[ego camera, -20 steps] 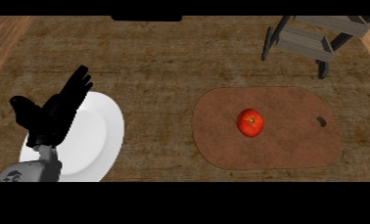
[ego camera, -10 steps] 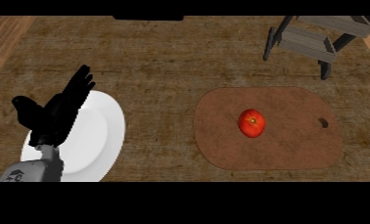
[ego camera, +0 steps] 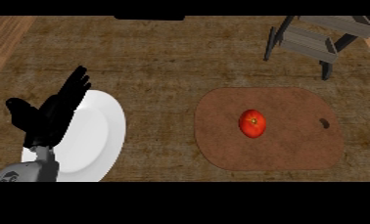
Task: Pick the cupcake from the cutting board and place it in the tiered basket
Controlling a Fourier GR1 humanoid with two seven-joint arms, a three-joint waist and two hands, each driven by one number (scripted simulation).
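Red round object (ego camera: 252, 123) sits on the cutting board (ego camera: 289, 149); the left hand (ego camera: 51, 113) rests open over a white plate (ego camera: 101, 135).

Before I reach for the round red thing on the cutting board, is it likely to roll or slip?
Probably yes. The red item looks round and smooth like a tomato, not a cupcake, so a sideways nudge could roll it across the flat cutting board. Its glossy skin may be slippery, so curling fingers round it seems safer. The left hand rests open over the plate.
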